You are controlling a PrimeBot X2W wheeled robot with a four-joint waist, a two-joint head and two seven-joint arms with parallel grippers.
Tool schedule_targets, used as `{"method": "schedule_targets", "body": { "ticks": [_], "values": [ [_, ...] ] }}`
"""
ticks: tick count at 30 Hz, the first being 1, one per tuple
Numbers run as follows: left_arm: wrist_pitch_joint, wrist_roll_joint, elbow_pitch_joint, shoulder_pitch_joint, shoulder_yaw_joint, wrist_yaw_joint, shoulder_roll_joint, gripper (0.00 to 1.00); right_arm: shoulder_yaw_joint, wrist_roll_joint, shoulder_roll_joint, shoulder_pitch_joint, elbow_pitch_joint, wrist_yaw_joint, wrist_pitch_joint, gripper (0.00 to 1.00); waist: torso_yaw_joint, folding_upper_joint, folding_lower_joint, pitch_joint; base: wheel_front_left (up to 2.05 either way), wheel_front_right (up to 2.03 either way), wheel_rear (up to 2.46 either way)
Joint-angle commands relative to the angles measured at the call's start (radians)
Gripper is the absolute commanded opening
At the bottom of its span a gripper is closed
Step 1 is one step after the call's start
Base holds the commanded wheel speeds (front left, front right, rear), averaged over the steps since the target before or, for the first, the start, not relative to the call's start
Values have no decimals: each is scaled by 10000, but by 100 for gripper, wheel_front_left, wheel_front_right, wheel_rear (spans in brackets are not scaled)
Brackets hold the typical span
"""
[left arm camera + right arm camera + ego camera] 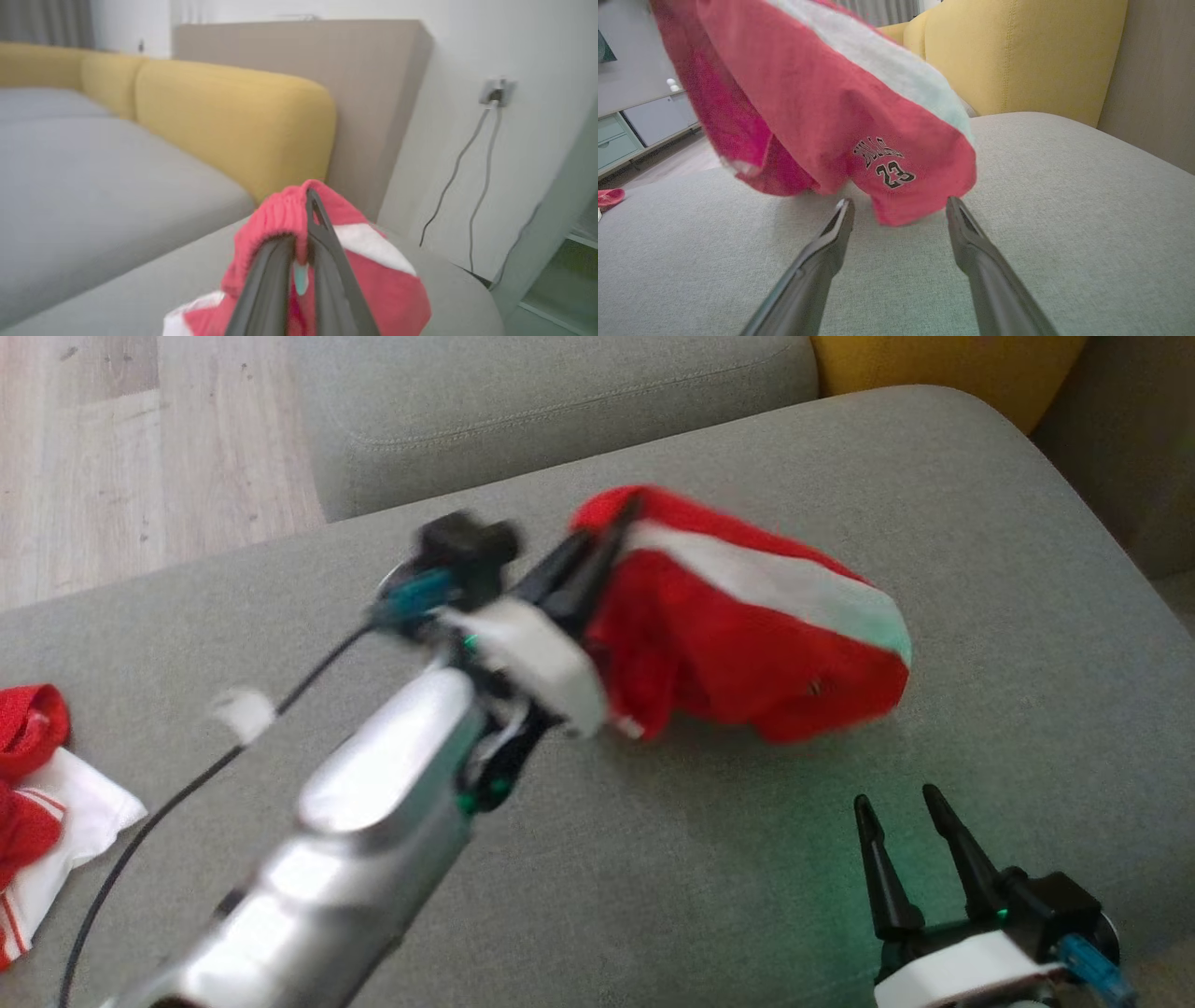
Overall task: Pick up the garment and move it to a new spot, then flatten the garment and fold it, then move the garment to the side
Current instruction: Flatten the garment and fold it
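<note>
Nearest, at the right edge of the scene, the right gripper (894, 798) rests low over the grey sofa cushion (980, 523) with its jaws spread wide and nothing between them, fingers pointing away towards the garment (747, 653). Just beyond those fingertips hangs the garment's lower hem, the corner with the dark printed lettering (885, 161); it is close above the cushion, and I cannot tell whether it brushes the fabric. Far off to the near left a second heap of red and white clothing (37, 784) lies well apart from the work. Farther in, the garment, a pair of red shorts with a white stripe (775, 583), rises from that hem up and to the left. Its long axis slants from the low near-right corner to the high far-left end, the stripe running along it. At that high end the left gripper (611, 537) has its jaws closed tight on the gathered elastic waistband (280, 214), so the cloth hangs bunched from one point. The free hem therefore lies straight ahead of the open right jaws, and the right arm looks the nearer one to take it. Behind stands the yellow backrest (934, 364).
</note>
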Motion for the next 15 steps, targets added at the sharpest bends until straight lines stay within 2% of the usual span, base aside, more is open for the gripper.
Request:
{"method": "schedule_targets", "body": {
  "ticks": [1, 3, 7, 13, 14, 15],
  "values": [
    [224, -349, -126, 186, 591, 203, 486, 0, 170, -33, 20, -117, -333, 65, -38, 100, -2, 0, 0, 0, 0, 0, 0],
    [626, -977, -87, 916, 849, 331, 725, 0, 111, -30, 70, -81, -365, 65, -38, 100, 53, 0, 0, 42, 0, 0, 0],
    [964, -2022, -182, 2735, 972, 257, 944, 0, 57, -22, 124, -14, -379, 65, -38, 100, 240, 0, 0, 192, 0, 0, 0],
    [64, -2194, -558, 4389, 420, -141, 781, 0, 19, -50, 45, -164, -394, 65, -38, 100, 631, 0, 0, 501, 0, 0, 0],
    [-123, -2156, -610, 4507, 291, -203, 765, 23, 35, -51, 29, -217, -383, 65, -38, 100, 686, 0, 0, 513, 0, 0, 0],
    [-335, -2051, -639, 4573, 156, -244, 769, 39, 51, -49, 16, -263, -380, 65, -38, 100, 749, 0, 0, 524, 0, 0, 0]
  ]
}}
